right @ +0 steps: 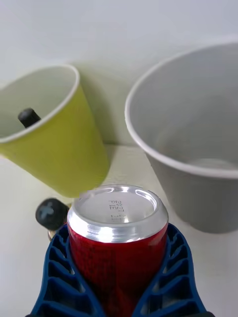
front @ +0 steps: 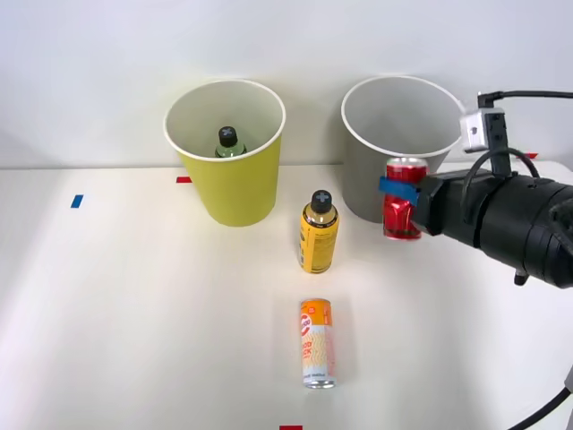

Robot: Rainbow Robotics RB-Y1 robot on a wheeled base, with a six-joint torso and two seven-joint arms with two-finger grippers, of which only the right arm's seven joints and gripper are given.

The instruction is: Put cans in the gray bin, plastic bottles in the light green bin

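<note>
My right gripper is shut on the red can, holding it upright in front of the gray bin, just below the rim. In the wrist view the blue ribbed fingers clasp both sides of the red can, with the gray bin beyond it. The orange-and-white can lies on its side on the table near the front. A yellow bottle with a black cap stands in the middle. A green bottle sits inside the light green bin.
Red tape marks and a blue one lie on the white table. A white wall rises close behind the bins. The black arm reaches in from the right. The table's left half is open.
</note>
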